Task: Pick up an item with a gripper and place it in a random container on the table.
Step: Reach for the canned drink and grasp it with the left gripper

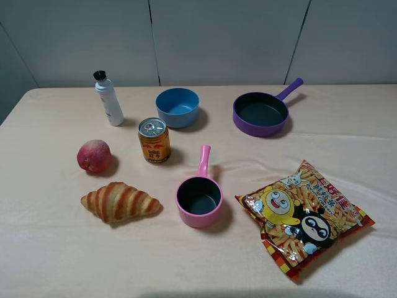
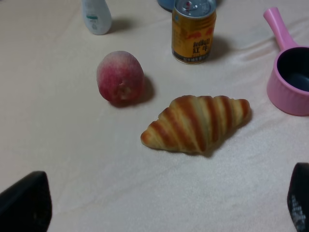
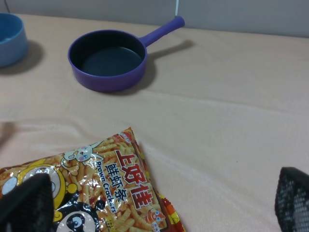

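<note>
The gold-yellow can (image 1: pixel 154 140) with red markings stands upright on the beige table (image 1: pixel 347 136), left of centre; it also shows in the left wrist view (image 2: pixel 193 32). The pink saucepan (image 1: pixel 198 200) sits in front of it to the right, empty, handle pointing away; its edge shows in the left wrist view (image 2: pixel 291 79). Neither arm shows in the exterior view. My left gripper (image 2: pixel 161 212) is open and empty, hovering short of the croissant, well short of the can. My right gripper (image 3: pixel 159 208) is open and empty above the snack bag.
A croissant (image 1: pixel 120 202) and a peach (image 1: pixel 93 155) lie left of the saucepan. A white bottle (image 1: pixel 108 98), a blue bowl (image 1: pixel 177 107) and a purple frying pan (image 1: pixel 261 113) stand at the back. A snack bag (image 1: pixel 303 217) lies at the front right.
</note>
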